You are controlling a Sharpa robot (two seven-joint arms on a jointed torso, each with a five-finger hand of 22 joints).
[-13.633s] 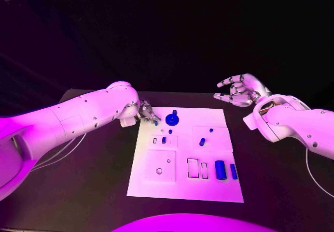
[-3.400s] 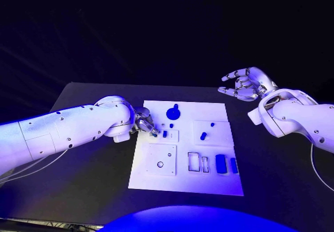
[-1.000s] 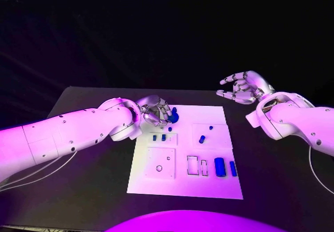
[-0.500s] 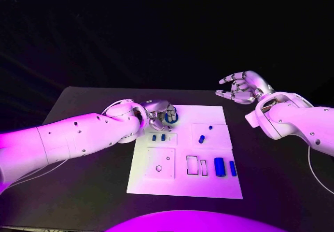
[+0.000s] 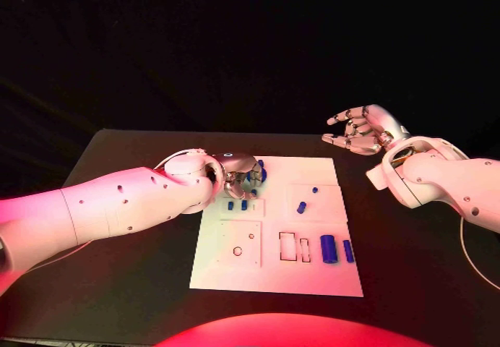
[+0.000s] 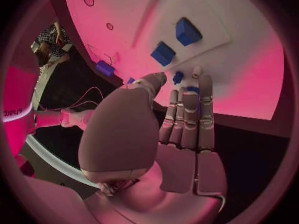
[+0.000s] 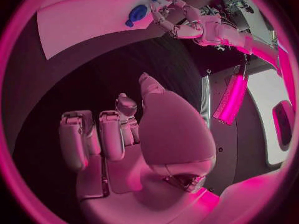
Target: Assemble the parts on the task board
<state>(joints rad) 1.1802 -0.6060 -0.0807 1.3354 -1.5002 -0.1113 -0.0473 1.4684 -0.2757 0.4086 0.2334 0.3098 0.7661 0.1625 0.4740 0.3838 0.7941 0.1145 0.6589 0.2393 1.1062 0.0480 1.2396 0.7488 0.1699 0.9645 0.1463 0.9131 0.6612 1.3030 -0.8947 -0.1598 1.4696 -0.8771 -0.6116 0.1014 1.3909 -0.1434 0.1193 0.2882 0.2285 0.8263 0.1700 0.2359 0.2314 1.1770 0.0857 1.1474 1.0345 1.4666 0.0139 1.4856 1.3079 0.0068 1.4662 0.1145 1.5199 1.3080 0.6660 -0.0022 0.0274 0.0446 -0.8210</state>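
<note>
The white task board (image 5: 273, 269) lies mid-table. My left hand (image 5: 240, 173) hovers at its far left corner, fingers stretched out over a round blue part (image 5: 261, 172). That blue ring (image 6: 190, 91) shows under the fingers (image 6: 187, 117), with the thumb (image 6: 149, 82) apart beside it and no grip visible. Two small blue parts (image 5: 236, 205) stand in the board just near of that hand. A blue peg (image 5: 301, 208), a large blue cylinder (image 5: 329, 249) and a smaller one (image 5: 348, 251) lie further right. My right hand (image 5: 360, 130) is raised off the board's far right, fingers apart, holding nothing.
Outlined slots (image 5: 289, 247) and a plate with a hole (image 5: 238, 246) sit on the board's near half. The black table (image 5: 125, 275) stretches around the board on both sides. The right wrist view takes in my left hand (image 7: 177, 20) beside the round part (image 7: 137, 12).
My left hand has moved from the two small blue parts toward the board's far edge and now lies over the round blue part. The right hand has held still.
</note>
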